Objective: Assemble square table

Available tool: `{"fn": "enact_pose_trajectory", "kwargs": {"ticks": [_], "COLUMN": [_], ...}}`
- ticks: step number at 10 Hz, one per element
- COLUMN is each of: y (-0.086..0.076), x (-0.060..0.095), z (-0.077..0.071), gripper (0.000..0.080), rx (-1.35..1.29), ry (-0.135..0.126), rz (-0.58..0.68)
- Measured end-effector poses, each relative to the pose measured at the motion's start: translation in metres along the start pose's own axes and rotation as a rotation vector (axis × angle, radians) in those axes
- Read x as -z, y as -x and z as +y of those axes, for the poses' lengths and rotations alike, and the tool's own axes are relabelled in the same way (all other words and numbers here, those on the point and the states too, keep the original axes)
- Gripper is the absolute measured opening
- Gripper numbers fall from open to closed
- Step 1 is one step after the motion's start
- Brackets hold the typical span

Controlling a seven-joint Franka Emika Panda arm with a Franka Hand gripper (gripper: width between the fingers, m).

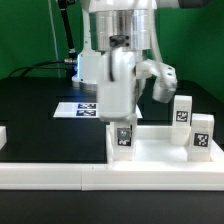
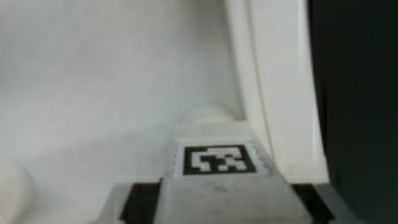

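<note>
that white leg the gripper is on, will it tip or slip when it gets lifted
The leg looks like rigid moulded plastic, so it probably won't flex. The gripper is closed on its upper part, so it should hang steadily, though smooth plastic could slip a little. Set down upright like the other legs, narrow for their height, it may tip if nudged.

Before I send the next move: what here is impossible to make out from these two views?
- One tool fingertip: exterior view, hidden behind the leg; the grip can't be confirmed.
- That leg's base and any hole under it: wrist view, covered by the leg itself.
- Tabletop extent: exterior view, cut off by the rail.
- Wrist view: blurred.
</note>
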State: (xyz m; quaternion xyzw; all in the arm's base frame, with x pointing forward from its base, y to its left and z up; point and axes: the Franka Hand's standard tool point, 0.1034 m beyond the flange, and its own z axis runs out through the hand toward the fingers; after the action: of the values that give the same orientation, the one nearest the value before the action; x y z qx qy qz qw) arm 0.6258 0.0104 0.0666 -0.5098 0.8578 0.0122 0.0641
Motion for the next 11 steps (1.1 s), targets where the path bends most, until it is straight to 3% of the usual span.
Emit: {"fn": "enact_pose_trajectory", "kwargs": {"ticks": [2,7,9,10,11], "y": [0.0,0.0,0.005,0.008,0.008], "x": [0.0,0.0,0.001,0.002,0.003], "z": [-0.001,-0.001,0.002,0.006,0.011], "gripper": [0.029,0.029,0.0574,0.0633,0.0633], "rx": [-0.208,-0.11,0.241,0.467,0.515], "ry": [-0.023,-0.03,-0.098,-0.133,-0.135], "rz": [-0.022,-0.021,-0.01,0.002,0.006]}}
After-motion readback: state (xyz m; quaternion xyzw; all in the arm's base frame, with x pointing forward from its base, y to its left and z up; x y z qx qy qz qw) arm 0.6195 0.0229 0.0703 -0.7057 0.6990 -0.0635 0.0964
